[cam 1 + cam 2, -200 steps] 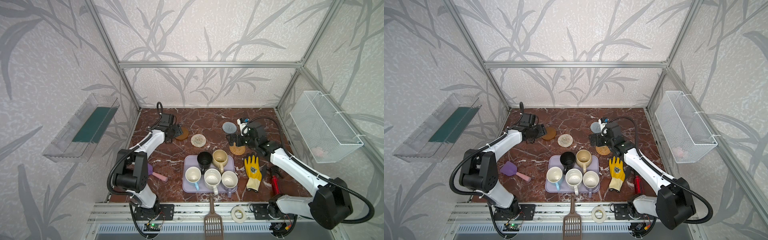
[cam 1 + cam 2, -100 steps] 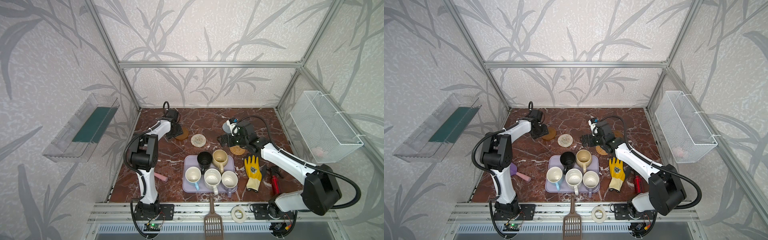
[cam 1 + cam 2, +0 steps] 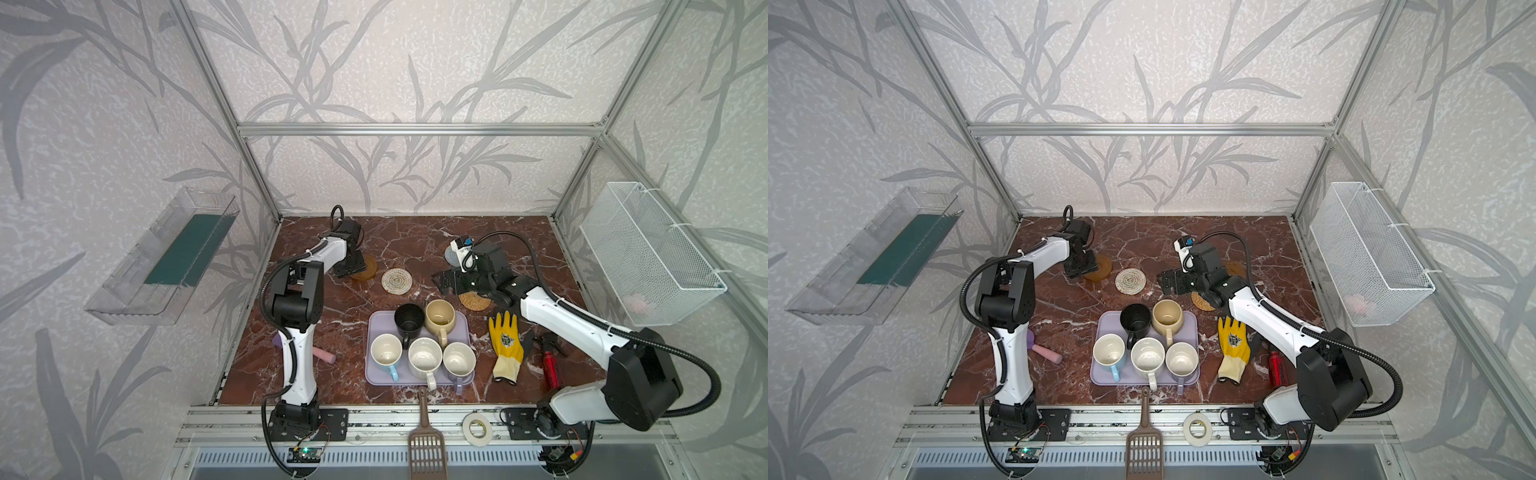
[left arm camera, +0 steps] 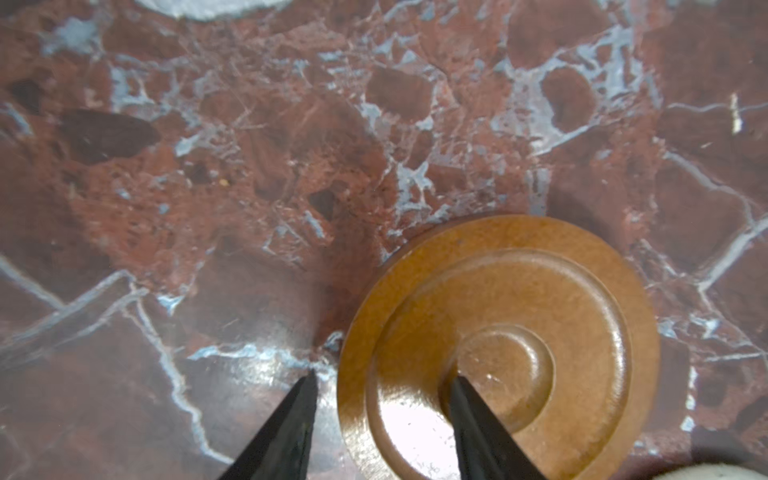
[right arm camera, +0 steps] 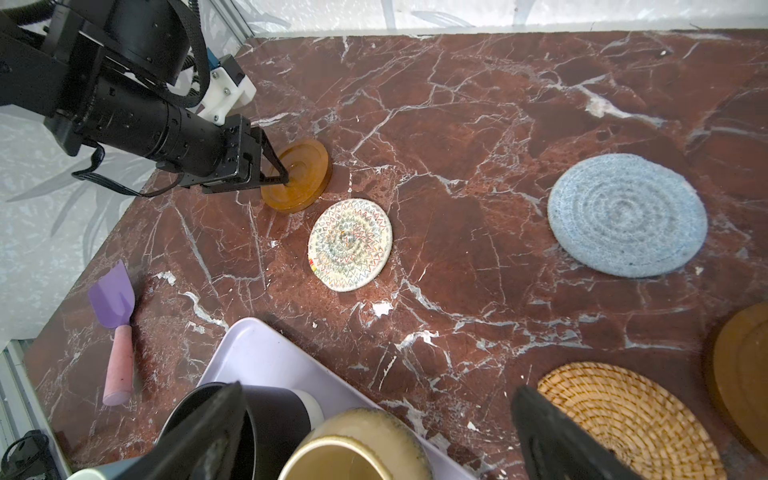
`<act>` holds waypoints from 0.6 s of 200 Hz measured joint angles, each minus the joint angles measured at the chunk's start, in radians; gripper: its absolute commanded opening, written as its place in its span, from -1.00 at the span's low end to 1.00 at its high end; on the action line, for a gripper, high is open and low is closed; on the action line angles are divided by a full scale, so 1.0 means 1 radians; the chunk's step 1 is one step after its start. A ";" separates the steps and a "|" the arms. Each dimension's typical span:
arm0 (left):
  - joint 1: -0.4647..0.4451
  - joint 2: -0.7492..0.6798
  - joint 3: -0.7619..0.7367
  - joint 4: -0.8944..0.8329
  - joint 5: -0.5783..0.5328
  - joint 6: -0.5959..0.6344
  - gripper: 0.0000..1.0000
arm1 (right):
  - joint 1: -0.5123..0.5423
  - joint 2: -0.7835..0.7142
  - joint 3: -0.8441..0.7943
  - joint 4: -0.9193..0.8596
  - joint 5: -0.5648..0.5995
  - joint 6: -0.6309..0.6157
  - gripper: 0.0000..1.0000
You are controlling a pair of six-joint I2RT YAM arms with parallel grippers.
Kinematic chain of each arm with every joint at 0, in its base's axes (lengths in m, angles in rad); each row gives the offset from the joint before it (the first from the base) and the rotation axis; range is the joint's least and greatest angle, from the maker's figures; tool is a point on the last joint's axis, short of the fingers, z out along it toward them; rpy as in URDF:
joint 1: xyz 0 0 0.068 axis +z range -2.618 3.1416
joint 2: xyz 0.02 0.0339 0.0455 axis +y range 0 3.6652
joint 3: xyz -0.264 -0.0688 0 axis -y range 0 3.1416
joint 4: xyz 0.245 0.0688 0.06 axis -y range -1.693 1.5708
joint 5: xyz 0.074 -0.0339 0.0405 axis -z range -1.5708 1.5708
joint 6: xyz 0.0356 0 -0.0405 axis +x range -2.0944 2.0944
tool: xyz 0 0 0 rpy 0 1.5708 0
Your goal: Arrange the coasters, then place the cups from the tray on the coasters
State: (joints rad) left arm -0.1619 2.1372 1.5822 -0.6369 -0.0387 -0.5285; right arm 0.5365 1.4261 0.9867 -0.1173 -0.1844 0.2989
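Note:
My left gripper stands part open astride the rim of an amber coaster at the back left: one fingertip rests on its centre, the other on the table. Cream woven, grey-blue, rattan and a second amber coaster lie flat on the marble. My right gripper hangs wide open and empty over the far edge of the lavender tray. The tray holds black, beige, light blue, cream-white and lavender-grey cups.
A yellow glove and a red bottle lie right of the tray. A purple scoop with a pink handle lies at the left. A tape roll and a brown slotted scoop sit on the front rail.
My left gripper has lowered onto the amber coaster and its jaws have narrowed. My right gripper has moved left from over the rattan coaster to the tray's far edge, still wide open.

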 measured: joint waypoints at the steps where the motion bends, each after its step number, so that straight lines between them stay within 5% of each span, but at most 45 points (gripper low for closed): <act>1: 0.000 0.000 0.000 0.000 0.000 0.000 0.02 | 0.000 0.000 0.000 0.000 0.000 0.000 0.98; 120: -0.014 -0.098 -0.143 -0.012 -0.051 0.002 -0.09 | 0.014 -0.009 -0.001 0.001 0.001 0.008 0.98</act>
State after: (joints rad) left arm -0.1764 2.0388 1.4395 -0.6491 -0.0902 -0.5270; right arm 0.5510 1.4170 0.9855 -0.1165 -0.1837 0.3069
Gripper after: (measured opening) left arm 0.456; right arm 0.991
